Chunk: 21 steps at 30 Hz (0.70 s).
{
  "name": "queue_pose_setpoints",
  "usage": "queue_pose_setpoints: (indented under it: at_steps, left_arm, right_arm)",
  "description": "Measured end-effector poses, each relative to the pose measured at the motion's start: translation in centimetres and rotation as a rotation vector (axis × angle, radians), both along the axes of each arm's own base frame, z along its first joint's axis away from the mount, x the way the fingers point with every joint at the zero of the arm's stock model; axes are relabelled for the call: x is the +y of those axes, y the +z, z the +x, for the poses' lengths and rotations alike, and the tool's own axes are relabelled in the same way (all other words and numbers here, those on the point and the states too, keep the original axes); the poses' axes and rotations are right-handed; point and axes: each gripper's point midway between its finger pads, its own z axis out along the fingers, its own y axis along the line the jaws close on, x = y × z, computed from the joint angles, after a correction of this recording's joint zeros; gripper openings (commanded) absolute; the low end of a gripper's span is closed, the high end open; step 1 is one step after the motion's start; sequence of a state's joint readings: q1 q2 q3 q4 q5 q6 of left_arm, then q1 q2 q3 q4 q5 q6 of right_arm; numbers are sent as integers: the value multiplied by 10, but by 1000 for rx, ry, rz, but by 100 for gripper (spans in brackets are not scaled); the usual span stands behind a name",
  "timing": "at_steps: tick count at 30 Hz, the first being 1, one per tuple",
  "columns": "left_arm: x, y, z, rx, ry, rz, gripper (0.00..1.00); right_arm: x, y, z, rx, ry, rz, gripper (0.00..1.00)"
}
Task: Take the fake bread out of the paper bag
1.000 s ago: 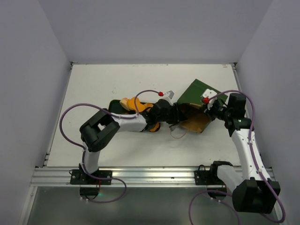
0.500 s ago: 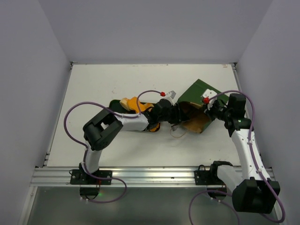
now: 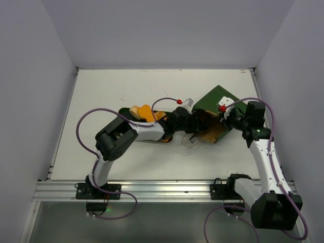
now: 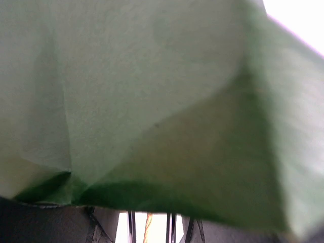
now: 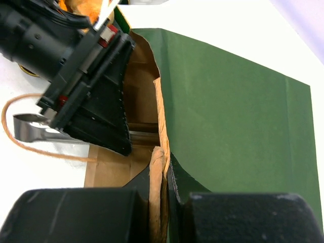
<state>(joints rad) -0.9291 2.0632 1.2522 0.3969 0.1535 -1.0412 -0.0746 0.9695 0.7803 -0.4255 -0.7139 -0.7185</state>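
Observation:
The paper bag (image 3: 215,101) lies on its side, dark green outside, with its brown mouth facing left. My right gripper (image 3: 230,117) is shut on the bag's rim (image 5: 161,126), pinching the paper between its fingers. My left gripper (image 3: 196,124) reaches into the bag's mouth. In the right wrist view its black fingers (image 5: 101,119) seem closed on metal tongs (image 5: 30,129) that run into the bag. The left wrist view shows mostly blurred green bag wall (image 4: 152,101). Fake bread (image 3: 144,112), orange and tan pieces, lies left of the bag. Any bread inside the bag is hidden.
The bread pieces rest on a dark tray (image 3: 123,110) behind the left forearm. A loose string handle (image 3: 192,144) loops onto the white table in front of the bag. Grey walls close in the table on three sides.
The left arm has pushed to the right, deeper into the bag's mouth. The right gripper has kept its hold on the rim without moving.

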Motion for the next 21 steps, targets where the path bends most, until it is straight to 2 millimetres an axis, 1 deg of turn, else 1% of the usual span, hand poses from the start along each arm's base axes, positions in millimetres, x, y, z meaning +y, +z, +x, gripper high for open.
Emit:
queue_pose_setpoints:
  at_steps: [2, 4, 6, 7, 9, 10, 13, 21]
  left_arm:
    - [-3, -4, 2, 4, -1, 5, 47]
    - [-5, -7, 3, 10, -1, 12, 44]
    - [-7, -8, 4, 17, -2, 10, 37]
    - [-8, -9, 4, 21, -4, 8, 29]
    - [-9, -10, 3, 30, -7, 7, 24]
    - [-10, -12, 2, 33, -10, 8, 19]
    - [-10, -13, 1, 36, -17, 8, 11]
    - [-8, -13, -3, 34, -27, 3, 0]
  right_arm:
    - [0, -1, 0, 2, 1, 0, 0]
    - [1, -2, 0, 7, 1, -1, 0]
    - [1, -3, 1, 9, 0, -4, 0]
    - [1, -3, 1, 9, 0, -5, 0]
    - [1, -3, 2, 8, -3, -8, 0]
    - [0, -3, 2, 7, -3, -8, 0]
    - [1, -3, 2, 7, -3, -9, 0]
    - [-3, -3, 4, 4, -25, -16, 0]
